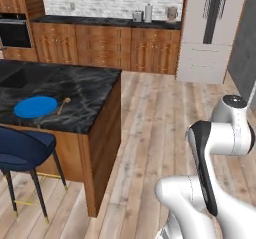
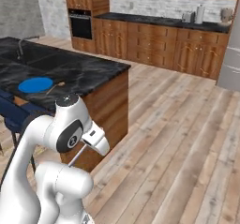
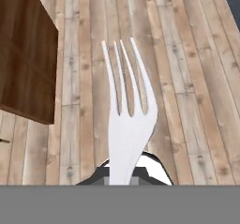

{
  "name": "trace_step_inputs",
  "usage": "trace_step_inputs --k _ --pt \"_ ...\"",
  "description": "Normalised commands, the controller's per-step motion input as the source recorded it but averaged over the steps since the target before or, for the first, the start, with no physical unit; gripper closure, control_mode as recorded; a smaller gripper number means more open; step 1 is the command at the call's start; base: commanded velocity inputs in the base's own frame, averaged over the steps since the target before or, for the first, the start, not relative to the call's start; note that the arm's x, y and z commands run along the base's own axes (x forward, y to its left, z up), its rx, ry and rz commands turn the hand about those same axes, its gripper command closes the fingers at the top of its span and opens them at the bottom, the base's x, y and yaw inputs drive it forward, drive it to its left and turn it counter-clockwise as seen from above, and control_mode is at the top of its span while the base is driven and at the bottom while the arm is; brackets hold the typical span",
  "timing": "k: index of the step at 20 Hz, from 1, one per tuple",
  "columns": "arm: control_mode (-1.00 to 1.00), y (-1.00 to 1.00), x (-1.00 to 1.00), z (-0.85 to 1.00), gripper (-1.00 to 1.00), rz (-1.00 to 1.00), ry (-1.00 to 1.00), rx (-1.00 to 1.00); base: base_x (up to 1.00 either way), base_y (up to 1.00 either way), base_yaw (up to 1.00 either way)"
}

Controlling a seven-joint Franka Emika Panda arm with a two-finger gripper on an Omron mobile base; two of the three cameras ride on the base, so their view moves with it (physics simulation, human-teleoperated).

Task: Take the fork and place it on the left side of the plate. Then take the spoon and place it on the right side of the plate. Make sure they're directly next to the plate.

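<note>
While the fingers (image 3: 125, 174) pinch the fork (image 3: 127, 120) over floorboards, the plate (image 1: 35, 106) sits, apparently bare, on the island.

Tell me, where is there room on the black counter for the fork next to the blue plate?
The counter is bare left of the blue plate, toward the sink, and behind it. The plate's right is crowded: a wooden spoon lies there. The gripper holds the fork over the floor.
</note>
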Motion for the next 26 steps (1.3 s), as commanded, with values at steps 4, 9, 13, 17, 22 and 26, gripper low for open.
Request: trace_step_inputs --k 4,9,13,17,22,26 --pt "1.0 0.0 0.0 0.0 1.0 0.0 0.0 0.0 0.0 1.0 -0.04" --pt "1.0 0.0 0.0 0.0 1.0 0.0 0.0 0.0 0.0 1.0 -0.04" --pt "1.0 0.0 0.0 0.0 1.0 0.0 0.0 0.0 0.0 1.0 -0.03" --pt "1.0 0.0 0.0 0.0 1.0 0.0 0.0 0.0 0.01 1.0 -0.02" --pt "1.0 0.0 0.0 0.0 1.0 0.0 0.0 0.0 0.03 0.98 -0.02" --pt "1.0 0.0 0.0 0.0 1.0 0.0 0.0 0.0 0.01 0.87 -0.02"
